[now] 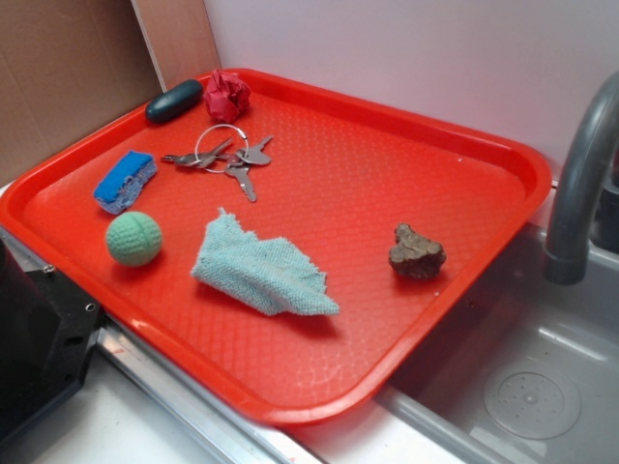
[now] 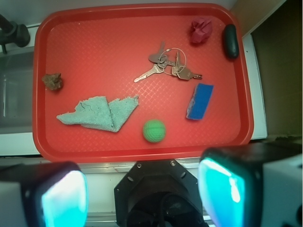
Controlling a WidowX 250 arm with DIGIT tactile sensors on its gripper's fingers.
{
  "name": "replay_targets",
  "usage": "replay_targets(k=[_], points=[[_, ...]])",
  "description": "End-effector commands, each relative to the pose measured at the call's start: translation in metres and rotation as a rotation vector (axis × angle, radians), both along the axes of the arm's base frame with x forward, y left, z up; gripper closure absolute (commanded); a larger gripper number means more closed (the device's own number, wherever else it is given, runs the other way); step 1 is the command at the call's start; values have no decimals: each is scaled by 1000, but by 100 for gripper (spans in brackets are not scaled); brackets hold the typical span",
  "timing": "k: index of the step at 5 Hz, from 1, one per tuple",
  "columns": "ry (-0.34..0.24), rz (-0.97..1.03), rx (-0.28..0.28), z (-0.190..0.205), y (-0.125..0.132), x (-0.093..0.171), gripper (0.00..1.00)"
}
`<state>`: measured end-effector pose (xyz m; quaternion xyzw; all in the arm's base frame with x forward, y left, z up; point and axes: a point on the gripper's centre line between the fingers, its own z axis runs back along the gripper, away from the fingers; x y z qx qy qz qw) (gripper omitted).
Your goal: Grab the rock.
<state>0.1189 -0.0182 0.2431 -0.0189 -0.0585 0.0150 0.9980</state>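
Observation:
The rock (image 1: pixel 417 253) is a small lumpy brown stone lying on the right part of the red tray (image 1: pixel 387 121). In the wrist view the rock (image 2: pixel 52 81) sits near the left wall of the tray (image 2: pixel 118 152). My gripper (image 2: pixel 143 193) is high above the tray's near edge, over the robot base, far from the rock. Its two pads (image 2: pixel 64 197) stand wide apart with nothing between them. The gripper itself does not show in the exterior view.
On the tray lie a crumpled teal cloth (image 1: pixel 259 268), a green ball (image 1: pixel 133 238), a blue sponge (image 1: pixel 126 180), keys on a ring (image 1: pixel 224 155), a red paper wad (image 1: pixel 226 95) and a dark oval object (image 1: pixel 174 101). A grey faucet (image 1: pixel 578 184) and sink (image 1: pixel 527 387) lie right of the tray.

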Motion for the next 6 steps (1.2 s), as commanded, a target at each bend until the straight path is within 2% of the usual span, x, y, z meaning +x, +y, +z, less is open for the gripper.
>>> replay_targets(k=[1,2,3,6], points=[[0,0,0,0,0,0,0],[-78,-248,55,-13,-50,47,0],[-43,-503,124,-32,-109,81,0],[-43,-503,124,-32,-109,81,0]])
